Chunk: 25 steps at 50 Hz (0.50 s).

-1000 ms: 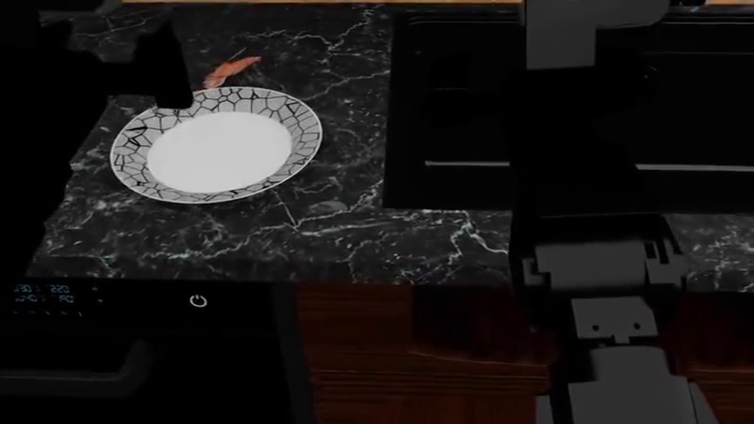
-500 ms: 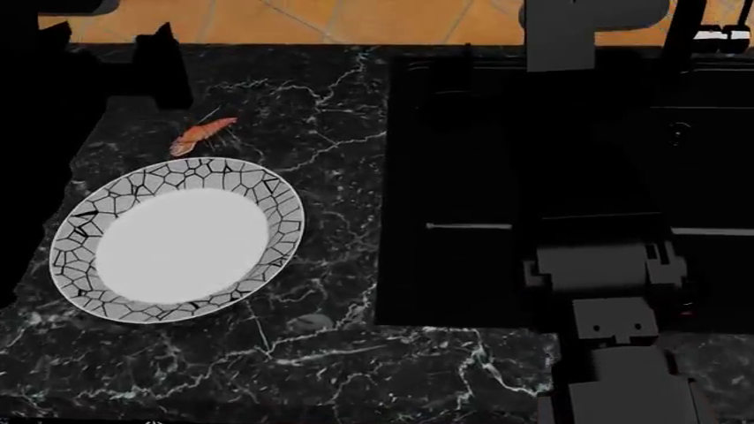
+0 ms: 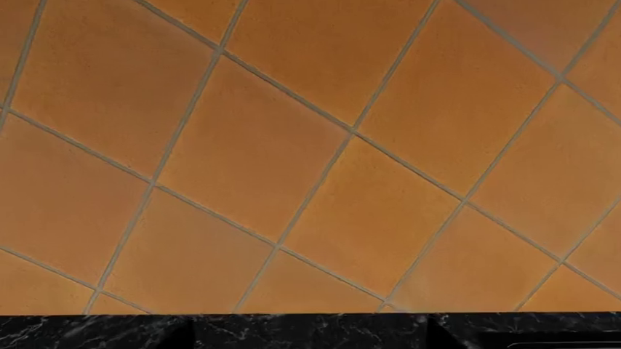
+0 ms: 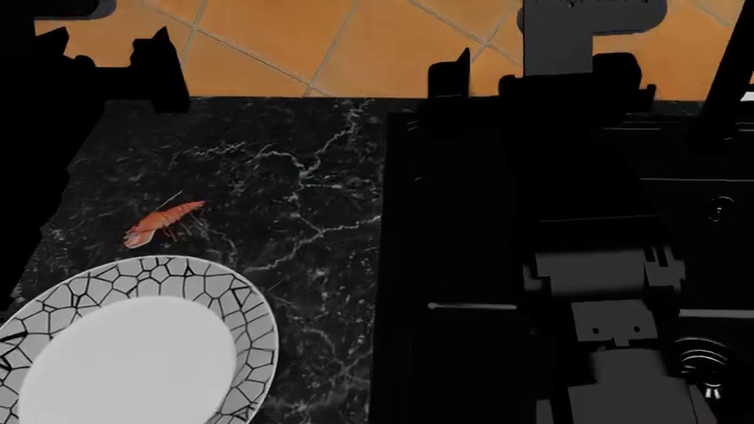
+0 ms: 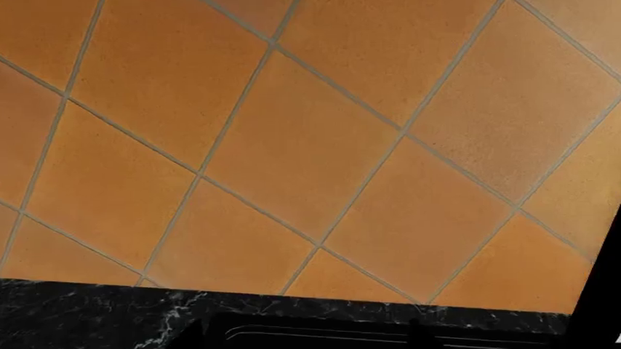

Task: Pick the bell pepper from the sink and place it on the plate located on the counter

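Observation:
The plate (image 4: 130, 353) lies on the counter (image 4: 295, 177) at the near left, partly cut off by the frame. The sink (image 4: 460, 230) is the black basin at the right, with its pale bar (image 4: 471, 306) across it. My right arm (image 4: 589, 265) covers the middle of the basin. The bell pepper is not visible in any view. My left gripper (image 4: 104, 53) is a dark silhouette at the far left, two prongs apart, empty. My right gripper (image 4: 577, 75) is a dark shape over the sink's back edge; its jaws stand apart. Both wrist views show only wall tiles, the counter's edge, part of the sink's rim and the gripper's fingertips.
A small orange shrimp (image 4: 162, 223) lies on the counter just behind the plate. An orange tiled wall (image 4: 353, 44) rises behind the counter and fills the left wrist view (image 3: 310, 145) and right wrist view (image 5: 310, 145). A drain (image 4: 701, 362) shows at the sink's near right.
The head view has tilted upward: plate, shrimp and counter have slid down and left in the picture, and the tiled wall now shows at the top. The arms keep about the same place.

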Tool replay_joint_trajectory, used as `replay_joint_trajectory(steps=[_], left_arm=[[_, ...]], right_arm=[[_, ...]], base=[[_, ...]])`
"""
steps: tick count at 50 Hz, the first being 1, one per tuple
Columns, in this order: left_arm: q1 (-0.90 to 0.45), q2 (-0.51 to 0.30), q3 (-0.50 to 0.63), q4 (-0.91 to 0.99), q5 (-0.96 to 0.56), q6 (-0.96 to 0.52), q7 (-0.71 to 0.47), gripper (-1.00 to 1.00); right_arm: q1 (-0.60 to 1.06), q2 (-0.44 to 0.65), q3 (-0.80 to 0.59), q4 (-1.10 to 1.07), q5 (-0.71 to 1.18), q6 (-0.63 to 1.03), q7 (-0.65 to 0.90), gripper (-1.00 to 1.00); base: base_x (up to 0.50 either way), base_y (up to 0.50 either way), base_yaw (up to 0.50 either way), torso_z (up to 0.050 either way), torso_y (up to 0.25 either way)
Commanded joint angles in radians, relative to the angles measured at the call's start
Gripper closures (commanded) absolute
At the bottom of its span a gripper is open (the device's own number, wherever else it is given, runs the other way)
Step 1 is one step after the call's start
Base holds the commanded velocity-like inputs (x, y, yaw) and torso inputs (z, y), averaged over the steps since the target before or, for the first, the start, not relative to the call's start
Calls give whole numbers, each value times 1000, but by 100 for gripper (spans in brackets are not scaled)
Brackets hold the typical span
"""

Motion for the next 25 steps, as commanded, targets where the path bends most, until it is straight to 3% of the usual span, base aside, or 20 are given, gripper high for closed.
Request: replay_joint_trajectory(steps=[1,13,25], left_arm=[[3,-2,0,5,-8,-3,-1,-100],[0,-2,2,-17,-11,15,2,-100],[-2,-1,-2,-22,-19,13,-7,-100]], right_arm=[[0,0,-3,11,4,-9,0,-100],[-1,-3,-6,14,9,-10,3,-100],[-9,3,-7,-8,18,7,8,-100]], base=[[500,0,0,0,0],[500,0,0,0,1],[0,0,0,0,-6]])
